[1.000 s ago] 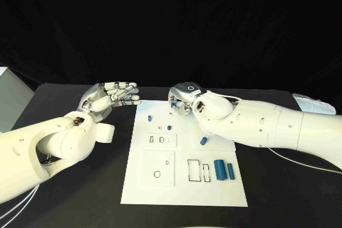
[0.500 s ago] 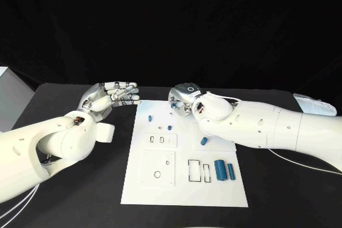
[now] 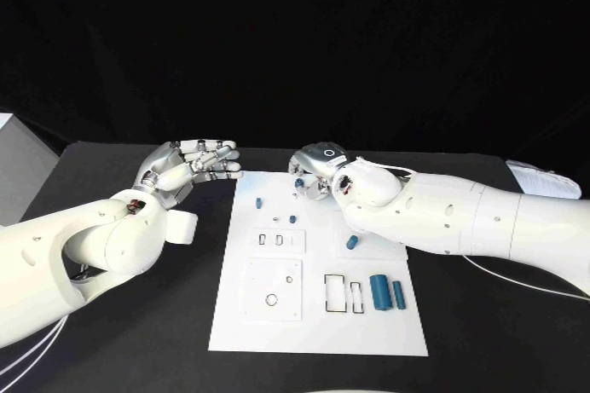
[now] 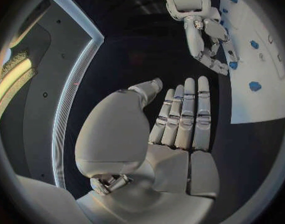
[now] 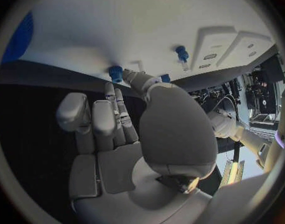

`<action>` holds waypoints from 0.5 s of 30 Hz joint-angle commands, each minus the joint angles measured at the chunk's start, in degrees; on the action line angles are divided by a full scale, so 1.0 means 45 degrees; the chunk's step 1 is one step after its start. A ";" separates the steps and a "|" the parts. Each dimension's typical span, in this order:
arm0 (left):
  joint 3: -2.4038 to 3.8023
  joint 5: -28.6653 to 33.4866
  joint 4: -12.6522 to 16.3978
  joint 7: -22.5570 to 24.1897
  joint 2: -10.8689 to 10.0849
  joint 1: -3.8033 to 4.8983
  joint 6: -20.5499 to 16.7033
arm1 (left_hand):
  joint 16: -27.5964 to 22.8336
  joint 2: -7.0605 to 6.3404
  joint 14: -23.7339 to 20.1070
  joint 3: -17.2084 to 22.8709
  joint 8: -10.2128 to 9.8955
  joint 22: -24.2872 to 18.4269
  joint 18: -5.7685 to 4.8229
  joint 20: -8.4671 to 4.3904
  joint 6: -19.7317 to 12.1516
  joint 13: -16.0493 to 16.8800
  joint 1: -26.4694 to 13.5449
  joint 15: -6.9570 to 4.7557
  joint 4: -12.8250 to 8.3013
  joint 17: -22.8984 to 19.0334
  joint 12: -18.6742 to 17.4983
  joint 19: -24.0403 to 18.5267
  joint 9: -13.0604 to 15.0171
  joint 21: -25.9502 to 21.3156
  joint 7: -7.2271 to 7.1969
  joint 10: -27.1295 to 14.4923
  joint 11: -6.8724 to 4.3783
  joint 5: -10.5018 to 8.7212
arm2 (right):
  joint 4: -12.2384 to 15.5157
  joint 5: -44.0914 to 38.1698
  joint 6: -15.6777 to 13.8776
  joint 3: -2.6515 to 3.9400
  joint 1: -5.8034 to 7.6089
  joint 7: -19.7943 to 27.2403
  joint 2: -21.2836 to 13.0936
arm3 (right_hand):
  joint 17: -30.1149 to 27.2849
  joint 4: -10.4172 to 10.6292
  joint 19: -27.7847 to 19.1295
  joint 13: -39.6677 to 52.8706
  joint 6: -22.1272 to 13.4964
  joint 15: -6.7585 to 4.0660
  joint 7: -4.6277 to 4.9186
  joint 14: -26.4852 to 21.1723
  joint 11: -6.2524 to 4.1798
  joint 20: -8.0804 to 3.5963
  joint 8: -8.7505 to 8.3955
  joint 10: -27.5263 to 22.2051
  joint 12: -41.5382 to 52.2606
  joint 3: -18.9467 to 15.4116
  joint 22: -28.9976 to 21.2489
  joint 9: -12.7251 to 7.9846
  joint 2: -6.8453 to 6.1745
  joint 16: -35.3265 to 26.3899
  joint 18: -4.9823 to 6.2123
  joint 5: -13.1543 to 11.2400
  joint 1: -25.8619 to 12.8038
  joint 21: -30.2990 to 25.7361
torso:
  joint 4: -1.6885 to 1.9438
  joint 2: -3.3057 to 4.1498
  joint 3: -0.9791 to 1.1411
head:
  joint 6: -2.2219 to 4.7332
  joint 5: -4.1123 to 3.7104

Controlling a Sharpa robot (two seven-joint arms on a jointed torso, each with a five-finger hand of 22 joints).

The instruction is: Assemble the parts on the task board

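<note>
Between the earlier head pictures and the present one, almost nothing has moved: the right robot hand (image 3: 314,173) has edged very slightly at the far edge of the flat white rectangular task board (image 3: 320,325), and a small blue part (image 3: 299,182) still shows at its fingertips; the left robot hand (image 3: 191,165) has kept its place off the board's far left corner. Judged from this, the task is at a put-down step and little assembly is done. Head view: the board lies mid-surface on the black surface (image 3: 123,342); loose blue parts remain on it, including two blue cylinders (image 3: 386,292) beside the rectangular slots near the right edge, and a small blue peg (image 3: 352,242) at mid-board. Left wrist view: the left robot hand (image 4: 174,129) has its fingers straight and side by side, holding nothing. Right wrist view: the right robot hand (image 5: 127,124) reaches to the board edge with a short blue stub (image 5: 115,73) at its fingertips; whether the fingers actually pinch it cannot be told.
</note>
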 commanded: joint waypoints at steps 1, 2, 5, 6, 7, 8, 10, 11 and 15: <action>0.0013 -0.0028 0.0003 0.0055 0.0004 0.0038 0.0173 | -0.0017 0.0013 -0.0008 0.0041 0.0019 0.0031 0.0141 0.0009 -0.0010 0.0000 -0.0112 -0.0029 -0.0032 0.0032 -0.0068 -0.0062 0.0020 0.0093 0.0031 -0.0032 0.0040 -0.0068 | 0.0118 -0.0024 -0.0239 -0.0001 -0.0007 0.0021 -0.0099 | -0.0646 0.0204 -0.0257 0.0003 -0.0170 0.0030 -0.0037 -0.0208 0.0058 0.0060 -0.0165 -0.0566 -0.0003 -0.1187 -0.0703 -0.0058 0.0342 -0.0415 0.0320 0.0002 0.0465 -0.0734 | -0.0008 -0.0009 0.0000 | 0.0000 0.0010; 0.0013 -0.0028 -0.0002 0.0057 0.0000 0.0038 0.0176 | -0.0017 0.0013 -0.0008 0.0041 0.0019 0.0031 0.0141 0.0009 -0.0010 0.0000 -0.0112 -0.0029 -0.0032 0.0032 -0.0068 -0.0062 0.0020 0.0093 0.0031 -0.0032 0.0040 -0.0068 | 0.0177 -0.0030 -0.0315 -0.0001 -0.0007 -0.0013 -0.0153 | -0.0744 0.0285 -0.0266 0.0004 -0.0195 0.0035 -0.0031 -0.0226 0.0067 0.0070 -0.0210 -0.0646 -0.0004 -0.1464 -0.0800 -0.0078 0.0408 -0.0471 0.0335 0.0034 0.0608 -0.0856 | -0.0008 -0.0008 0.0002 | -0.0040 0.0020; 0.0013 -0.0025 -0.0024 0.0063 -0.0012 0.0038 0.0194 | -0.0017 0.0013 -0.0008 0.0041 0.0019 0.0031 0.0141 0.0009 -0.0010 0.0000 -0.0112 -0.0029 -0.0032 0.0032 -0.0068 -0.0062 0.0020 0.0093 0.0031 -0.0032 0.0040 -0.0068 | 0.0457 -0.0048 -0.0549 -0.0001 -0.0006 -0.0139 -0.0398 | -0.1068 0.0451 -0.0370 -0.0005 -0.0163 0.0055 0.0012 -0.0323 0.0099 0.0088 -0.0260 -0.0840 -0.0014 -0.1944 -0.1124 -0.0106 0.0509 -0.0669 0.0394 0.0107 0.0910 -0.1208 | 0.0000 -0.0010 0.0012 | -0.0004 0.0006; 0.0013 -0.0024 -0.0034 0.0062 -0.0017 0.0039 0.0200 | -0.0017 0.0013 -0.0008 0.0041 0.0019 0.0031 0.0141 0.0009 -0.0010 0.0000 -0.0112 -0.0029 -0.0032 0.0032 -0.0068 -0.0062 0.0020 0.0093 0.0031 -0.0032 0.0040 -0.0068 | 0.0593 -0.0055 -0.0602 -0.0001 -0.0006 -0.0197 -0.0514 | -0.1146 0.0554 -0.0384 -0.0007 -0.0142 0.0061 0.0011 -0.0345 0.0111 0.0098 -0.0281 -0.0911 -0.0009 -0.2172 -0.1209 -0.0119 0.0540 -0.0716 0.0407 0.0116 0.1025 -0.1319 | 0.0002 -0.0013 0.0017 | -0.0012 -0.0005; 0.0012 -0.0022 -0.0045 0.0061 -0.0021 0.0039 0.0209 | -0.0017 0.0013 -0.0008 0.0041 0.0019 0.0031 0.0141 0.0009 -0.0010 0.0000 -0.0112 -0.0029 -0.0032 0.0032 -0.0068 -0.0062 0.0020 0.0093 0.0031 -0.0032 0.0040 -0.0068 | 0.0721 -0.0058 -0.0638 -0.0001 -0.0006 -0.0271 -0.0622 | -0.1212 0.0626 -0.0398 -0.0006 -0.0126 0.0066 0.0014 -0.0362 0.0115 0.0101 -0.0292 -0.0940 -0.0003 -0.2306 -0.1271 -0.0126 0.0559 -0.0755 0.0419 0.0115 0.1090 -0.1394 | 0.0000 -0.0017 0.0020 | 0.0005 -0.0015; 0.0012 -0.0018 -0.0062 0.0061 -0.0026 0.0039 0.0227 | -0.0017 0.0013 -0.0008 0.0041 0.0019 0.0031 0.0141 0.0009 -0.0010 0.0000 -0.0112 -0.0029 -0.0032 0.0032 -0.0068 -0.0062 0.0020 0.0093 0.0031 -0.0032 0.0040 -0.0068 | 0.0897 -0.0055 -0.0701 -0.0001 -0.0006 -0.0395 -0.0775 | -0.1250 0.0678 -0.0394 -0.0005 -0.0114 0.0067 0.0020 -0.0372 0.0116 0.0103 -0.0300 -0.0955 0.0004 -0.2394 -0.1293 -0.0133 0.0579 -0.0777 0.0422 0.0127 0.1155 -0.1431 | -0.0004 -0.0023 0.0019 | 0.0009 -0.0017; 0.0012 -0.0007 -0.0095 0.0064 -0.0038 0.0039 0.0257 | -0.0021 0.0008 -0.0015 0.0047 0.0012 0.0036 0.0138 0.0010 -0.0024 -0.0002 -0.0120 -0.0025 -0.0043 0.0046 -0.0074 -0.0070 0.0019 0.0101 0.0036 -0.0047 0.0046 -0.0072 | 0.1211 -0.0002 -0.0801 0.0003 -0.0002 -0.0606 -0.1058 | -0.1126 0.0804 -0.0265 -0.0002 0.0022 0.0048 0.0012 -0.0299 0.0087 0.0077 -0.0281 -0.0841 0.0106 -0.2347 -0.1143 -0.0138 0.0659 -0.0680 0.0394 0.0498 0.1380 -0.1352 | -0.0022 -0.0043 0.0030 | 0.0002 -0.0013; 0.0011 -0.0001 -0.0117 0.0064 -0.0045 0.0039 0.0269 | -0.0022 0.0006 -0.0017 0.0047 0.0009 0.0037 0.0138 0.0010 -0.0029 -0.0003 -0.0122 -0.0024 -0.0046 0.0049 -0.0075 -0.0072 0.0018 0.0103 0.0036 -0.0052 0.0048 -0.0073 | 0.1424 0.0076 -0.0843 0.0009 0.0007 -0.0729 -0.1260 | -0.1027 0.0893 -0.0167 -0.0003 0.0081 0.0033 0.0039 -0.0242 0.0076 0.0062 -0.0284 -0.0764 0.0152 -0.2271 -0.1013 -0.0149 0.0647 -0.0598 0.0366 0.0676 0.1437 -0.1261 | -0.0034 -0.0049 0.0023 | -0.0001 -0.0011; 0.0011 0.0015 -0.0173 0.0062 -0.0065 0.0039 0.0311 | -0.0022 0.0006 -0.0017 0.0047 0.0009 0.0037 0.0138 0.0010 -0.0029 -0.0003 -0.0122 -0.0024 -0.0046 0.0049 -0.0075 -0.0072 0.0018 0.0103 0.0036 -0.0052 0.0048 -0.0073 | 0.2206 0.0538 -0.1102 0.0070 0.0065 -0.0924 -0.2041 | -0.0865 0.1046 -0.0012 0.0003 0.0156 0.0024 0.0062 -0.0138 0.0057 0.0032 -0.0295 -0.0601 0.0228 -0.2158 -0.0793 -0.0167 0.0579 -0.0465 0.0326 0.0759 0.1436 -0.1101 | -0.0081 -0.0084 0.0045 | 0.0026 -0.0022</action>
